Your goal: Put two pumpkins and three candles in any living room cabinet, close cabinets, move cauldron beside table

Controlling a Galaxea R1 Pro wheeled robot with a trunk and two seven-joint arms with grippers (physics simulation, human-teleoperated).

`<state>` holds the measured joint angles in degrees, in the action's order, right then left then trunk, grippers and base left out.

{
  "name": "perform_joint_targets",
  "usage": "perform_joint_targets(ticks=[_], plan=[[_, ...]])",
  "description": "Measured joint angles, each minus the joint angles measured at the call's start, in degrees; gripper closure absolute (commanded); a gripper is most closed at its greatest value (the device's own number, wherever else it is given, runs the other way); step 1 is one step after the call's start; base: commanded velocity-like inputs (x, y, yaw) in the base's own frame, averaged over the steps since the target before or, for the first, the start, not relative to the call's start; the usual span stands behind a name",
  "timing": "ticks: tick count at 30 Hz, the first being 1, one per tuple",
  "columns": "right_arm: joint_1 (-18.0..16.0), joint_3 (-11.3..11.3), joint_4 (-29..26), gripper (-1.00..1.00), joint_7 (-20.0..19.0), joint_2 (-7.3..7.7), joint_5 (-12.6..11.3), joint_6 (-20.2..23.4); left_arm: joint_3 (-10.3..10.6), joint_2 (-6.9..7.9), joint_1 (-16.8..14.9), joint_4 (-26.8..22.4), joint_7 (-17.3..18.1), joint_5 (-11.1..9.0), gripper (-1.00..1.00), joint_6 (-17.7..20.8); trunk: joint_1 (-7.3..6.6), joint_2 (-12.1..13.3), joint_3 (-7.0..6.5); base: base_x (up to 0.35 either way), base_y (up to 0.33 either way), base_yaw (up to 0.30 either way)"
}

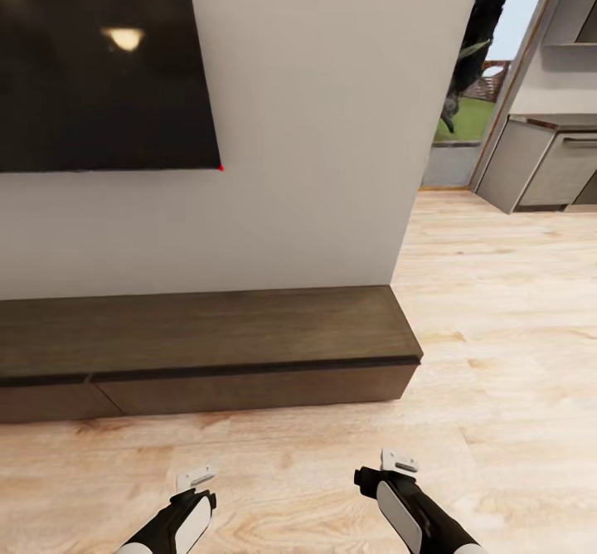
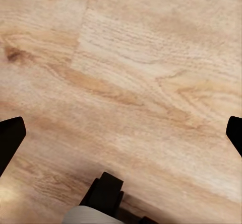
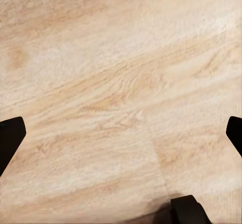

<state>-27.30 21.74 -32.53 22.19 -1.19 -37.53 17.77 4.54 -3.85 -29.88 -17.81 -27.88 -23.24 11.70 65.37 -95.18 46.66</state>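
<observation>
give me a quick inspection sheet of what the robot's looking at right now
surface: light wood floor, bare where seen
job's things: long dark-brown cabinet against the white wall, drawer fronts flush, top bare
clutter: nothing seen
grippers: left gripper and right gripper both open over the floor, holding nothing
cables: nothing seen
surroundings: black wall screen above the cabinet; grey kitchen units through the opening at right; greenery outside
</observation>
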Motion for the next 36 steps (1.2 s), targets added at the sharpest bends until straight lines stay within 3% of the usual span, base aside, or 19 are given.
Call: perform_joint_targets(ticks=[14, 36], plan=[[0.0, 0.0, 0.1, -1.0, 0.0, -0.04, -0.1, 0.0, 0.0, -0.08, 0.0, 0.0, 0.0, 0.0, -1.0, 0.0, -3.07, 5.6, -2.51, -0.095, 0.0, 0.021], [0.0, 0.0, 2.1, -1.0, 0.0, -0.1, 0.2, -0.1, 0.0, -0.14, 0.0, 0.0, 0.0, -0.1, -1.0, 0.0, -7.91, 14.4, -6.46, -0.001, 0.0, 0.272]])
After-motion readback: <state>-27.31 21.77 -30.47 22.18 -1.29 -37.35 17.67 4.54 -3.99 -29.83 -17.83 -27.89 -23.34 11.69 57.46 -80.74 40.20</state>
